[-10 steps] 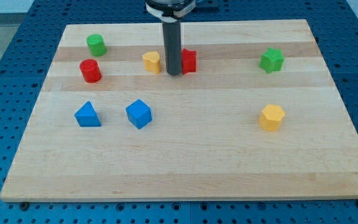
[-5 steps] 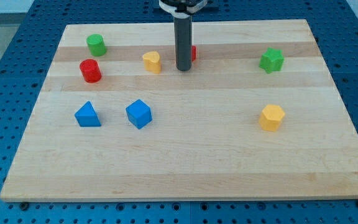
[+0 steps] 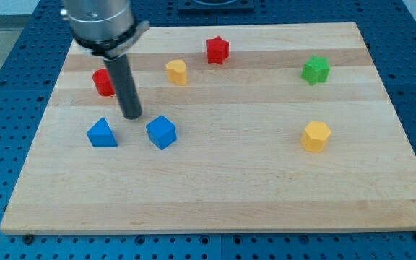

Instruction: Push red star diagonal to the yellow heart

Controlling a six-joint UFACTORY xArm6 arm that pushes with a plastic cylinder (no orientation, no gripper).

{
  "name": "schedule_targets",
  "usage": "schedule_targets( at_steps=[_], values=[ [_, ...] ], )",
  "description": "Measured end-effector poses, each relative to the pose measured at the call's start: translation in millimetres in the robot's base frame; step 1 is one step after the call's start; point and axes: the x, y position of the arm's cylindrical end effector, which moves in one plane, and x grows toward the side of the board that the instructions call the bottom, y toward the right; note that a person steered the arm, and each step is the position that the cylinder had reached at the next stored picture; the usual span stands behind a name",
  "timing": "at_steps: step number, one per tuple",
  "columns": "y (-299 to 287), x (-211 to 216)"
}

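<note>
The red star (image 3: 217,50) sits near the view's top, up and to the right of the yellow heart (image 3: 176,71), a short gap between them. My tip (image 3: 132,115) is far from both, at the view's left. It stands between the blue triangular block (image 3: 102,133) and the blue cube (image 3: 161,132), slightly above them, and just right of the red cylinder (image 3: 104,82), which the rod partly hides.
A green star (image 3: 315,69) lies at the view's upper right. A yellow hexagonal block (image 3: 315,136) lies at the right middle. The arm's body hides the upper left corner of the wooden board (image 3: 215,195).
The rod left the red star and swept down-left to between the blue blocks. The red star now sits higher on the board, uncovered. The green cylinder at upper left is now hidden by the arm.
</note>
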Motion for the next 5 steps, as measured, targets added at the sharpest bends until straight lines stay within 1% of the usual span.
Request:
schedule_targets(
  at_steps=[2,3,4,5],
  values=[
    [-60.6,0.0],
    [-80.9,0.0],
    [-90.2,0.0],
    [-90.2,-10.1]
  ],
)
